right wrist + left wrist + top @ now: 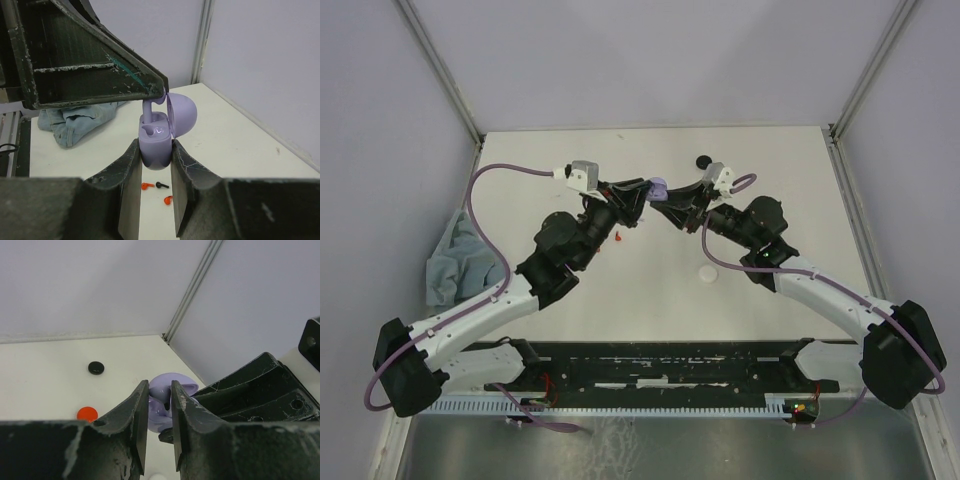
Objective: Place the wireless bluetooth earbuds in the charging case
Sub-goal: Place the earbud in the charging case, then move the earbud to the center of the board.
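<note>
- Right end effector [154, 145] fills the front of its own wrist view. Its 2 fingers are squeezed in tight on either side of the lavender case [155, 154], holding it up off the counter [240, 145].
- Case lid [182, 112] is flipped open, off to the right in that view.
- Left end effector [159, 392] comes in from the upper left there. It's almost fully closed, with the lavender bud [148, 109] pinched at its very tip.
- That bud hangs straight down from the tip, and its lower end reaches into the open case.
- From above, the 2 arms meet nose to nose over the far half of the counter with the case between them.
- Loose on the counter below the case there's 1 orange bud [145, 186], 1 black bud [160, 185] and 1 more orange bud [168, 200]. They're close together but apart.
- Black case [702, 161] sits near the back edge, just past the right arm.
- White case [708, 275] is on the near side of that arm.
- Red case [87, 413] shows in the left wrist view, near the black one but not touching it.
- Blue-grey cloth [455, 265] is bunched up at the left edge of the counter.
</note>
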`<action>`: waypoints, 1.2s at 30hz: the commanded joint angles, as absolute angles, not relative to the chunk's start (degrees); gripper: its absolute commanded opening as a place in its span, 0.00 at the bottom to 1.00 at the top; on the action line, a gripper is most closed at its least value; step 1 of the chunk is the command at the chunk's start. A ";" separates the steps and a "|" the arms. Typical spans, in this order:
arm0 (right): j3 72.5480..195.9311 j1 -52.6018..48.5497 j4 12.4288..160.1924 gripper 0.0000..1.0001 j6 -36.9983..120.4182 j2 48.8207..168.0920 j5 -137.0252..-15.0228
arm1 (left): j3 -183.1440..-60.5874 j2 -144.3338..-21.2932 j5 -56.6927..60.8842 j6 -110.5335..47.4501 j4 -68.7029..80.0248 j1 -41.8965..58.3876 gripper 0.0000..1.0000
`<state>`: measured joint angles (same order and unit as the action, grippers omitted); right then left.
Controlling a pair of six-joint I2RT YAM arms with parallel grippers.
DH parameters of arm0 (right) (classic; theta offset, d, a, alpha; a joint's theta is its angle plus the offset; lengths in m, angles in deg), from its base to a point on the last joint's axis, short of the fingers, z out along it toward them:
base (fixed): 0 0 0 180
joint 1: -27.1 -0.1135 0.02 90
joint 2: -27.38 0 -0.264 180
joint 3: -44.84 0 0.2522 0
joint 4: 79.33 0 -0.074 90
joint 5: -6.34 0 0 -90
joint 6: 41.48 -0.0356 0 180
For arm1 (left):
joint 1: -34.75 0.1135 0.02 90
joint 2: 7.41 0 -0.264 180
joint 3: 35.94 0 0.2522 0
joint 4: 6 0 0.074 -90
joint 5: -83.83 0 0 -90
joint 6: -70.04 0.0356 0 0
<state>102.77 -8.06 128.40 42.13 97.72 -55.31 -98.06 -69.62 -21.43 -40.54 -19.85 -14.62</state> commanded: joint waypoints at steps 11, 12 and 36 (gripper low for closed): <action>103.19 -8.33 133.29 0.06 44.19 98.08 -59.60 | -99.30 -68.43 -21.61 -40.62 -15.44 -16.32 0.44; 103.03 -8.27 132.98 0.06 44.39 98.09 -60.02 | -99.61 -68.06 -22.05 -40.80 -15.05 -16.25 0.47; 90.83 -4.84 123.80 0.06 46.01 89.38 -71.98 | -112.57 -82.56 -14.99 -45.07 14.02 -0.75 0.73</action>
<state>91.62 -5.06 124.12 44.91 91.78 -68.73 -107.69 -75.68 -19.79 -43.60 8.02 -2.84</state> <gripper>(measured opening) 0.321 0.721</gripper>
